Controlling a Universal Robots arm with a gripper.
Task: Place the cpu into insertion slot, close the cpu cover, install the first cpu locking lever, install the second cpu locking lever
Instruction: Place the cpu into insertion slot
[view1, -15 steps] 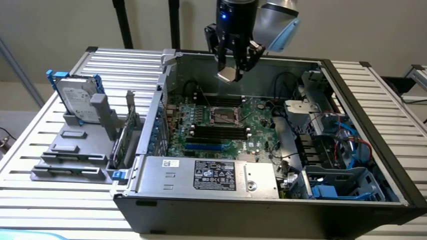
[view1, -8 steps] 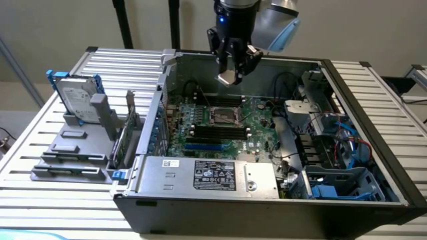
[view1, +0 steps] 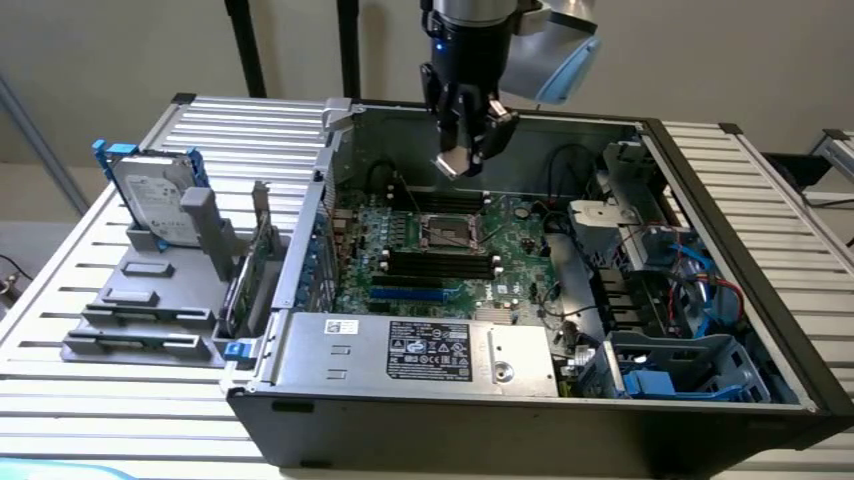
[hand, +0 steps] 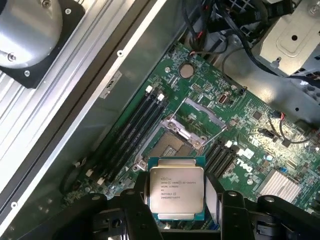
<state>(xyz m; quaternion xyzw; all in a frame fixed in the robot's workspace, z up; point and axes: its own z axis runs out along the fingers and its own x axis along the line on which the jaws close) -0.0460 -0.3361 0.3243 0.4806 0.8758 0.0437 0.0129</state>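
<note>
Chip (hand: 176, 192) grasped in the jaws, hanging above the apparently open socket (hand: 169, 146); any tilt or offset on descent could bend socket pins

The open case (view1: 534, 432) sits on the desk (view1: 120, 400). From the insertion slot (view1: 451, 232) at mid-board, the power supply box (view1: 414, 350) lies at six o'clock. The claw (view1: 467, 150) hangs at twelve with the cpu (hand: 176, 189). A hard drive (view1: 151, 195) stands at nine, outside the case.
</note>
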